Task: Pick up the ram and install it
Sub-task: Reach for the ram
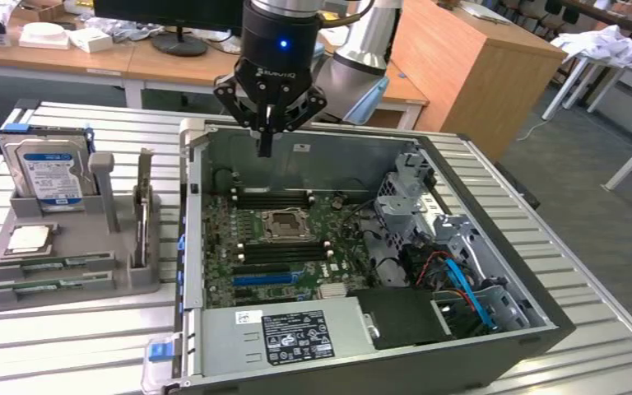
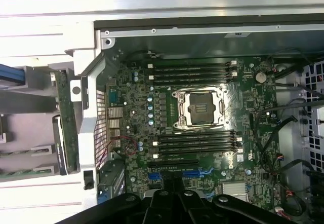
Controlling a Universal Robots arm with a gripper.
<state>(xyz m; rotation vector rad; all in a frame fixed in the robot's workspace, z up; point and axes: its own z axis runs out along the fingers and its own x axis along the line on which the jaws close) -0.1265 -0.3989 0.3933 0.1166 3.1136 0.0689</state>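
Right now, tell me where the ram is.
In the exterior view the ram stands on edge in the grey holder at the left, in front of the hard drive.

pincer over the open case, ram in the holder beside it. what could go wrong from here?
1. The ram stands on edge in the gray holder, near the hard drive: the shut pincer could knock either.
2. The case wall lies between pincer and holder: a low sideways move might clip it.
3. The memory slots flank the open processor socket: a misaligned stick may hit it.
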